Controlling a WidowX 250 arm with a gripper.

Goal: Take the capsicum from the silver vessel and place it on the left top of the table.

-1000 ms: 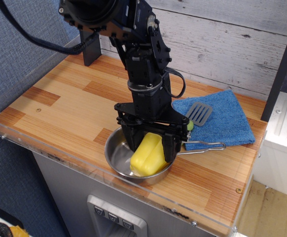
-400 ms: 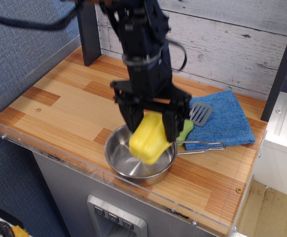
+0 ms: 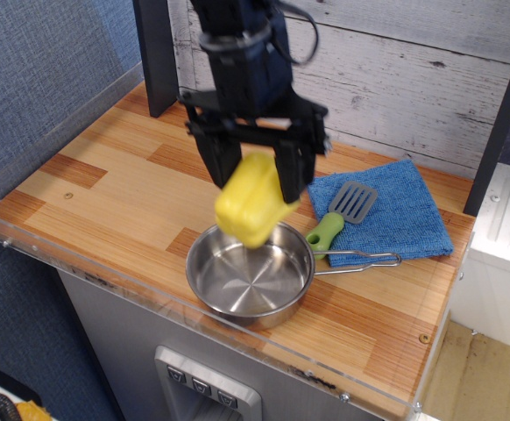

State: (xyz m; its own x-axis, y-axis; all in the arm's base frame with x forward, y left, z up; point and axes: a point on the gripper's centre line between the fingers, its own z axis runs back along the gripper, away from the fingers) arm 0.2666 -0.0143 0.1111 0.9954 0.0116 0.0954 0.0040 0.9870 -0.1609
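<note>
The yellow capsicum (image 3: 250, 202) hangs in the air, clamped between the black fingers of my gripper (image 3: 253, 180). It is a little above the far rim of the silver vessel (image 3: 251, 277), which stands empty near the front edge of the wooden table (image 3: 115, 189). The vessel's wire handle (image 3: 364, 258) points right. The gripper is shut on the capsicum's upper part.
A blue cloth (image 3: 386, 210) lies at the right, with a green-handled spatula (image 3: 338, 215) resting on its near-left corner. A dark post (image 3: 154, 53) stands at the back left. A clear acrylic rim (image 3: 88, 263) edges the table. A plank wall is behind.
The gripper has lifted the capsicum out of the vessel and carried it up and slightly left. The vessel is now empty and the spatula handle shows fully.
</note>
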